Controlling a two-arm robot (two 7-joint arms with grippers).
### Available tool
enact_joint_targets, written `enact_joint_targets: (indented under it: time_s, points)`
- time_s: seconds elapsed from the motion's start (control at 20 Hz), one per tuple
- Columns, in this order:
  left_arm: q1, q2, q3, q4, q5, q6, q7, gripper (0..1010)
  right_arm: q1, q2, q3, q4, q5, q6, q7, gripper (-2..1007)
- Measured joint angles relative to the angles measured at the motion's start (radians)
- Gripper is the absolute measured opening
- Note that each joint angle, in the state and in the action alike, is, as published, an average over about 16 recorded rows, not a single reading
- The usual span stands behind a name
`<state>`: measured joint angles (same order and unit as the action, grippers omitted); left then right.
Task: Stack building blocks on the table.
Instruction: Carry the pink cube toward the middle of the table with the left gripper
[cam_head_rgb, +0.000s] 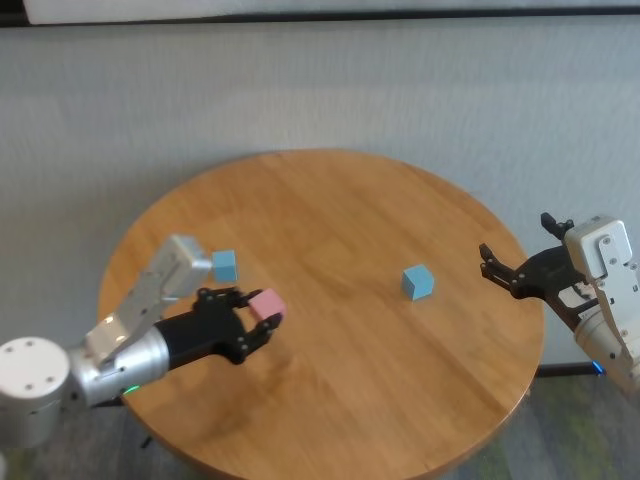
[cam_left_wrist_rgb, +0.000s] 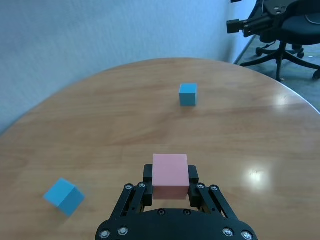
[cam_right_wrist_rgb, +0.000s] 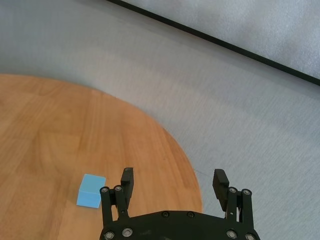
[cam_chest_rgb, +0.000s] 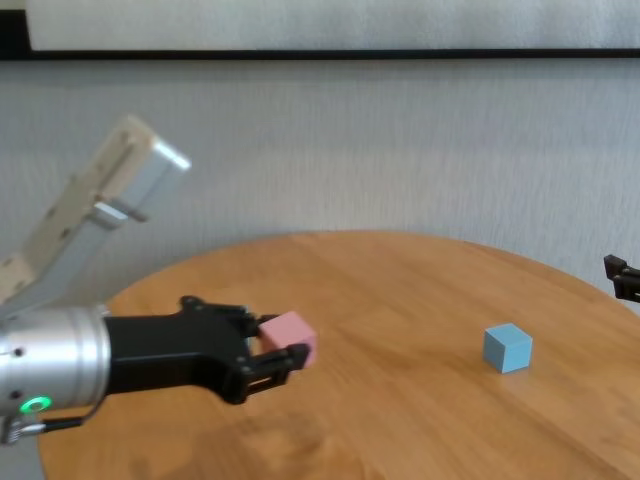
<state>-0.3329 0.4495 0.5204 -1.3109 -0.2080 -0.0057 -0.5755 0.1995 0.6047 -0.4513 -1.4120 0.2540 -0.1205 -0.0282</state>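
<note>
Left gripper (cam_left_wrist_rgb: 170, 192): your jaws are clamped on the pink block (cam_left_wrist_rgb: 170, 176), one finger on each opposite flat side, over the table's left part.
Pink block: you hold it low on its sides; its top and front face stand clear. It is lifted clear of the wood.
Handling: judge it light and stiff, with matte faces that should not slip; a squeeze on two parallel faces is the grip to keep, and square corners mean it will sit flat if you lower it level.
Near blue block (cam_head_rgb: 224, 265): just beside your left arm, on the wood, tilted askew to the pink one.
Far blue block (cam_head_rgb: 418, 282): right of centre, well apart from both others.
Right gripper (cam_right_wrist_rgb: 173, 183): fingers spread wide, empty, hovering off the table's right edge.
Table (cam_head_rgb: 340, 400): round, wood-grain planks, flat, slightly glossy.
Room: grey carpet all round, an office chair (cam_left_wrist_rgb: 287, 30) beyond the right edge.
</note>
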Motion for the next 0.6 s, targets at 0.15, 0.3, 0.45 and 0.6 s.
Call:
enact_joint_targets:
  time_s: [0.15, 0.3, 0.45, 0.6]
  points:
    - [-0.029, -0.028, 0.016, 0.026, 0.010, 0.004, -0.005, 400, 0.000, 0.000, 0.000, 0.000, 0.000, 0.000, 0.000, 1000]
    - [-0.059, -0.057, 0.034, 0.065, 0.019, 0.006, -0.012, 400, 0.000, 0.000, 0.000, 0.000, 0.000, 0.000, 0.000, 1000]
    - [-0.090, -0.086, 0.050, 0.114, 0.027, 0.004, -0.019, 400, 0.000, 0.000, 0.000, 0.000, 0.000, 0.000, 0.000, 1000]
    - [-0.118, -0.110, 0.060, 0.165, 0.032, 0.000, -0.024, 400, 0.000, 0.000, 0.000, 0.000, 0.000, 0.000, 0.000, 1000]
